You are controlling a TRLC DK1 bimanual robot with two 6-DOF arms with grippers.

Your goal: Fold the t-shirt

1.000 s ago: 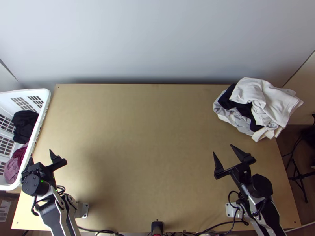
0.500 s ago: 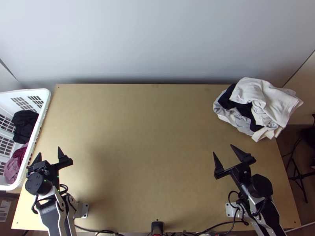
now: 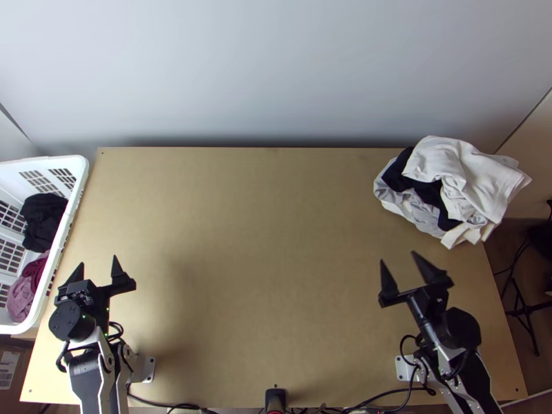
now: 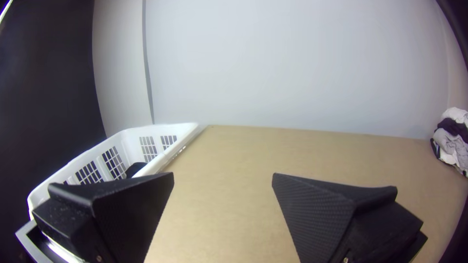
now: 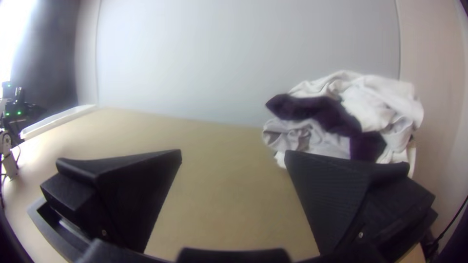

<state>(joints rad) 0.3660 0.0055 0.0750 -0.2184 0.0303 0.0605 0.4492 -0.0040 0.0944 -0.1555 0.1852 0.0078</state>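
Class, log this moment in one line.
left gripper: open, empty | right gripper: open, empty | bunched white, grey and black cloth pile: far right on light wooden table

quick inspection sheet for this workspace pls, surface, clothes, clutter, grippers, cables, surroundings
surface: light wooden table, top looks flat
clothes: bunched white, grey and dark pile at far right corner; can't single out a t-shirt
clutter: white basket at left edge, dark and pinkish cloths inside
grippers: left gripper and right gripper open, holding nothing
cables: black cables along near edge
surroundings: pale wall behind
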